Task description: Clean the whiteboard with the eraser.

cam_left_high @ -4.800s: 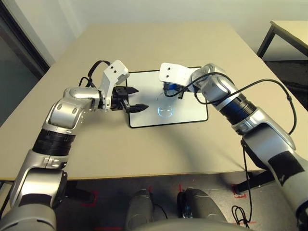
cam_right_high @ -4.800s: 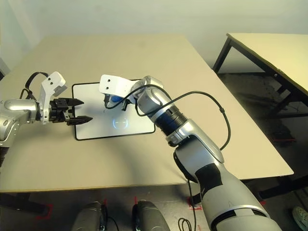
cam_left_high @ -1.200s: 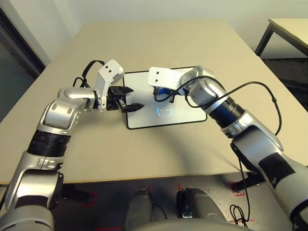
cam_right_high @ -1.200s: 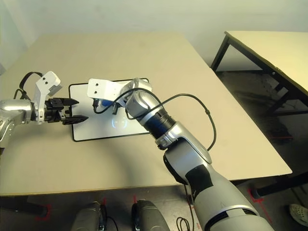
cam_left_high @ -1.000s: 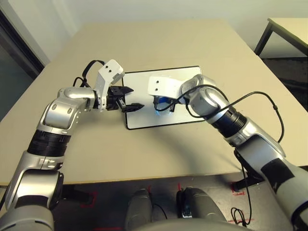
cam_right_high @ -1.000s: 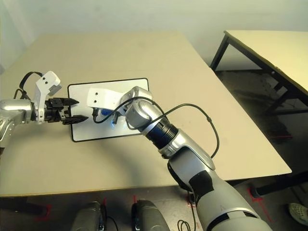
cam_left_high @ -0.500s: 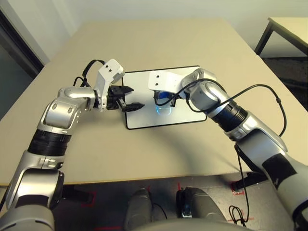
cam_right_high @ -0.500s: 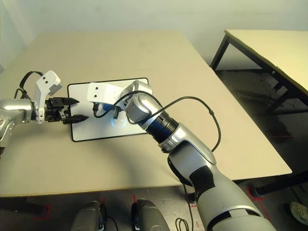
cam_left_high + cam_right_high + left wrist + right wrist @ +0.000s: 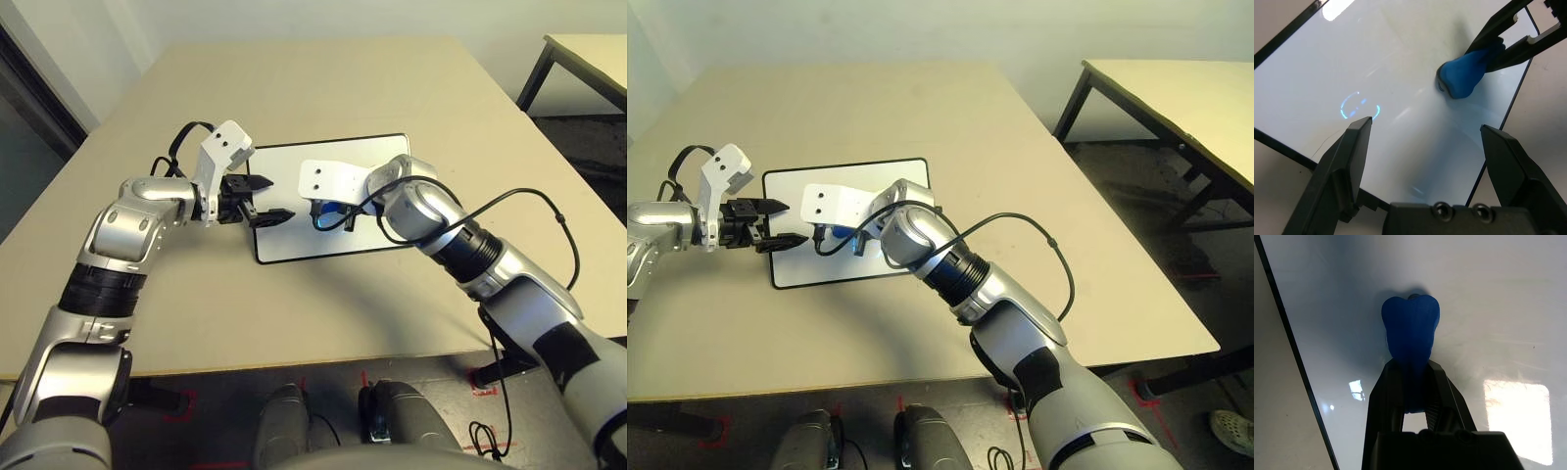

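Blue eraser (image 9: 1410,340), pinched and squeezed in the right tool (image 9: 1413,399), points end-down onto the whiteboard (image 9: 294,166); left tool (image 9: 1422,147) fingers apart.

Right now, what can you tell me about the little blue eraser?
The eraser is a small bright blue block that looks soft, squeezed in at the middle where the right gripper pinches it between two black fingers. Its free end is rounded and presses down on the whiteboard, tilted rather than lying flat. Nothing else touches it.
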